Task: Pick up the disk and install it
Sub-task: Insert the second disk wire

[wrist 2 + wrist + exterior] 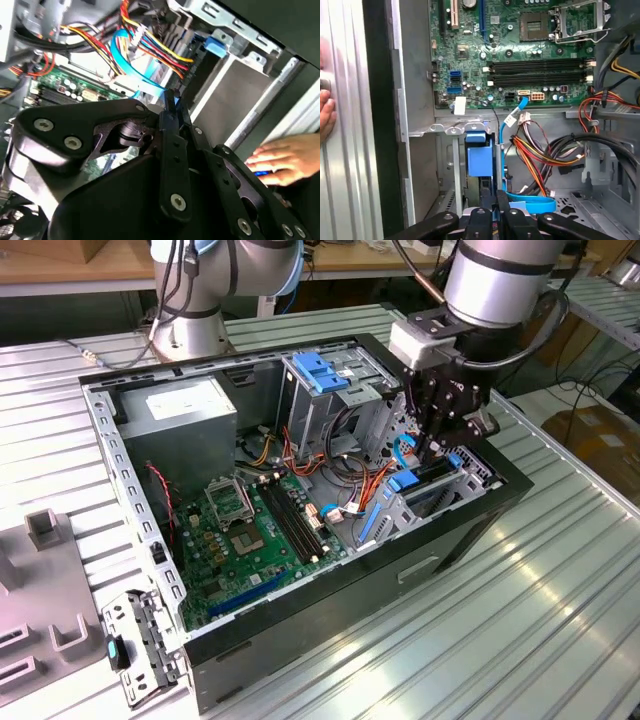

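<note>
The disk (432, 476) sits on edge in the low drive cage at the front corner of the open computer case. Little of it shows besides its dark upper edge and blue plastic rails. In the first wrist view its blue rail end (480, 156) lies in the silver slot, just beyond the fingertips. My gripper (436, 440) hangs straight down over that slot. Its two black fingers are nearly closed, as both wrist views show (173, 102) (502, 201). Something thin seems to be held between them. A light blue flat cable (530, 204) passes close by the tips.
The grey power-supply box (185, 410) fills the case's far corner. A blue latch plate (320, 370) tops the tall cage beside my gripper. The green motherboard (250, 530) and loose coloured wires (545, 155) lie nearby. A person's hand (280, 160) rests outside the case wall.
</note>
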`<state>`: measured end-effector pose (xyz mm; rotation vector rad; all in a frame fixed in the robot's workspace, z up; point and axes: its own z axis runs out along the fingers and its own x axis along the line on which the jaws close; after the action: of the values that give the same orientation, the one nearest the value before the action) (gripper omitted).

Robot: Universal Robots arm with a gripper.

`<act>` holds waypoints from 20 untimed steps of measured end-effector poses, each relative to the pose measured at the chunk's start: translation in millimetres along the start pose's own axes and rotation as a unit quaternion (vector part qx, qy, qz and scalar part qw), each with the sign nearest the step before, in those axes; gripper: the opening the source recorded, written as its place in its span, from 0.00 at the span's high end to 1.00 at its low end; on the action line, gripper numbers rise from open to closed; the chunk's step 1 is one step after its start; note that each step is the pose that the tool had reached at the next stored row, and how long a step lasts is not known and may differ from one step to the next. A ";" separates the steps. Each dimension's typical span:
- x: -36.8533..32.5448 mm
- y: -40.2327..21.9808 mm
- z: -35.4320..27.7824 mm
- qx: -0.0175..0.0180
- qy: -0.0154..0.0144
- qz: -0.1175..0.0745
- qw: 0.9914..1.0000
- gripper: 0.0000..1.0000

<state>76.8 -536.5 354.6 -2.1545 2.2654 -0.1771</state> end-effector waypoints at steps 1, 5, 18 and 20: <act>0.7 0.0 0.1 0.002 -0.010 0.001 1.000 0.84; 7.1 0.2 1.6 0.009 -0.026 0.003 1.000 0.84; 10.9 9.2 3.9 0.034 -0.029 0.004 0.999 0.84; 12.1 12.1 4.0 0.042 -0.031 0.004 0.999 0.84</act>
<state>64.5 -548.2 350.5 -2.0791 2.1930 -0.1972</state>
